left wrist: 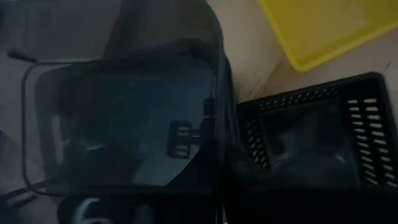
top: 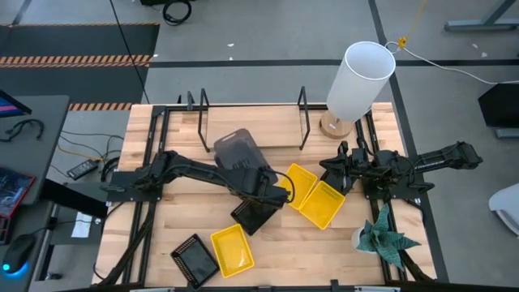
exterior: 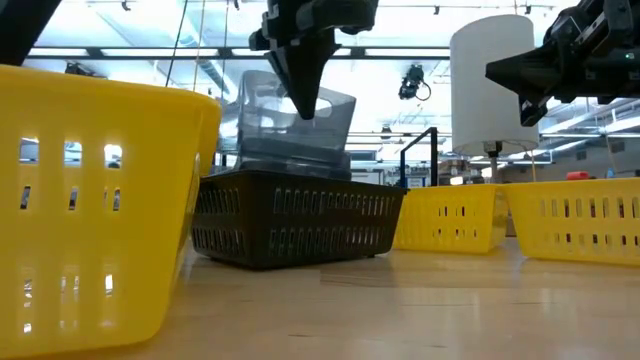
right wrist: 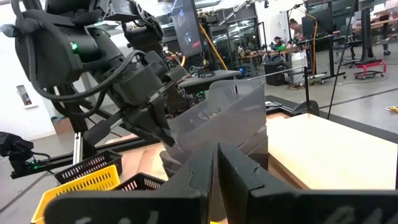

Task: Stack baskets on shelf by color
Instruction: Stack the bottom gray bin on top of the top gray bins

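A translucent dark grey basket (top: 237,149) (exterior: 290,125) (right wrist: 217,115) hangs tilted from my left gripper (top: 255,172) (exterior: 305,95), which is shut on it. It is above and just behind a black mesh basket (top: 255,215) (exterior: 290,225) (left wrist: 317,137) that sits on the table. Three yellow baskets (top: 300,182) (top: 324,203) (top: 231,247) and a second black basket (top: 195,259) also lie on the table. The shelf (top: 251,122), with its wire uprights, stands at the far edge. My right gripper (top: 334,168) (right wrist: 217,168) is shut, holds nothing, and hovers right of the yellow pair. My left gripper pinches the grey basket by the rim of one wall (right wrist: 169,142) (exterior: 312,108). Its fingers (exterior: 300,70) come from above, pointing down. The basket hangs tilted beside them. The black basket's rim hides its lower end, so I cannot tell whether it is lifted clear.
A tall white cylinder (top: 361,77) (exterior: 490,85) stands on a round wooden base at the shelf's right end. A green folded-paper plant (top: 385,235) sits near the table's right near corner. The yellow basket closest to the low camera (exterior: 90,200) fills the left of that view.
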Controlling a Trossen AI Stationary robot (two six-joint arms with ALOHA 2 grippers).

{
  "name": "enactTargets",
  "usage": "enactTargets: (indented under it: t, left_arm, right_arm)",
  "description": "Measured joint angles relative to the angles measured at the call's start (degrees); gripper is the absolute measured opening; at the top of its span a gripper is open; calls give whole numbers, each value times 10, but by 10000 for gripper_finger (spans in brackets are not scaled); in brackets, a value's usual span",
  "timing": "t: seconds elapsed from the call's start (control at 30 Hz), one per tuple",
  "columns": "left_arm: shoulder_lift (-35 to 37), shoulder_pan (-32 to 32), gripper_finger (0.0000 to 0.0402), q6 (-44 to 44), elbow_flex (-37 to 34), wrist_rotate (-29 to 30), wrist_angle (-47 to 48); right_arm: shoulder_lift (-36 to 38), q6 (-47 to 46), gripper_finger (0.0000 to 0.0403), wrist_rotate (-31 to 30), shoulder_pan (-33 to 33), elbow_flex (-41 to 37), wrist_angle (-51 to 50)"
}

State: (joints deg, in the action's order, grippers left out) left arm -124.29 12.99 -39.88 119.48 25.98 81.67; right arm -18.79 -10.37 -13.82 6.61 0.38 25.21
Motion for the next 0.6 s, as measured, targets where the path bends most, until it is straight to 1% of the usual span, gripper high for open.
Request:
enactTargets:
  t: [0.17, 0.27, 0.4, 0.6]
  left_arm:
    - [0, 0, 9, -7, 0, -13, -7]
    - [0, 0, 24, -10, 0, -18, -8]
    - [0, 0, 61, -6, 0, -26, -8]
    - [0, -1, 123, 31, 0, -39, -9]
  right_arm:
    - [0, 0, 28, 0, 0, 0, 0]
    - [0, 0, 28, 0, 0, 0, 0]
    - [0, 0, 28, 0, 0, 0, 0]
    - [0, 0, 28, 0, 0, 0, 0]
